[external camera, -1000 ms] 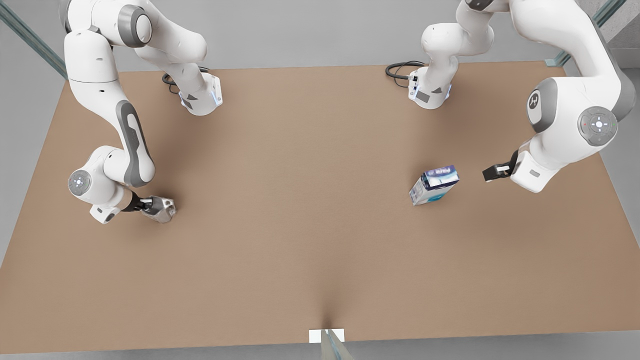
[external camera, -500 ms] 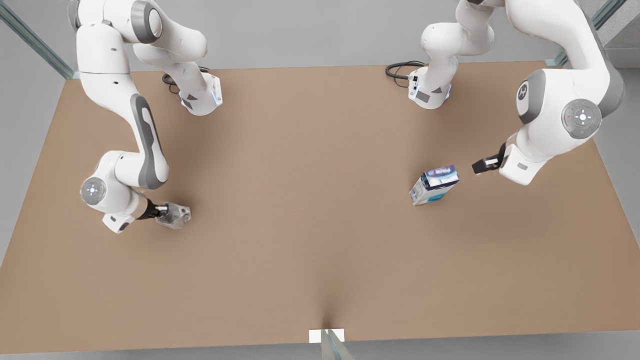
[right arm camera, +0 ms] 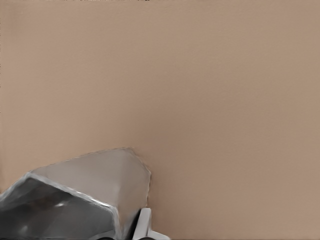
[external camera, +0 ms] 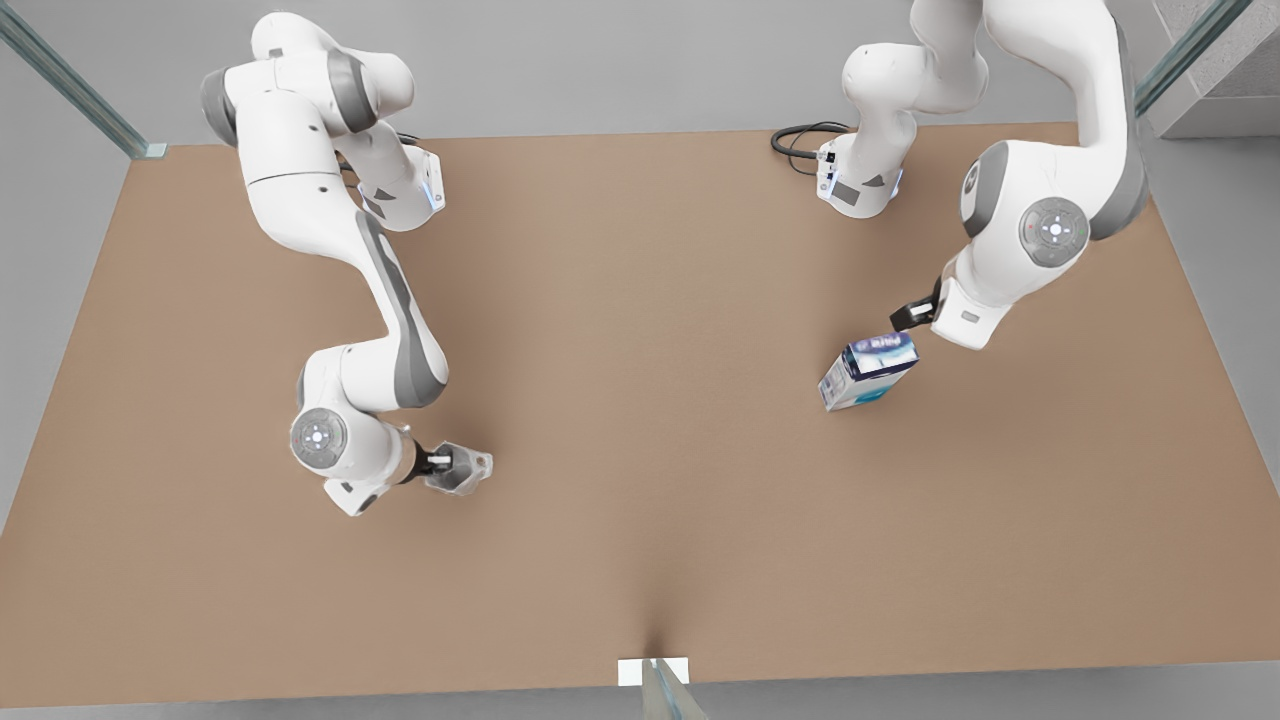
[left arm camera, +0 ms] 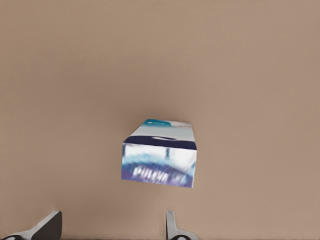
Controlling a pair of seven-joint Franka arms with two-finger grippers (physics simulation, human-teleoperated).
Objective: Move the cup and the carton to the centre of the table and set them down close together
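The large flat matte brown table fills most of the front view, with a small white tab at the middle of its lower edge. In the lower left part of that view the right gripper is clamped on the small pale grey-white faceted cup, which it grips by the side nearest the wrist; the front view does not show whether the cup touches the brown surface. In the right wrist view the cup sits in the lower left corner, its angular rim and grey hollow turned toward the camera, with one pale fingertip against its wall. In the right half of the front view, a little above mid-height, the small rectangular carton with white and teal sides and a dark blue lettered top stands on the table, well apart from the cup. The left gripper hangs just beside the carton's upper right corner, not touching it. In the left wrist view the carton lies centre frame, and the two fingertips of the left gripper are spread wide at the bottom edge, holding nothing.
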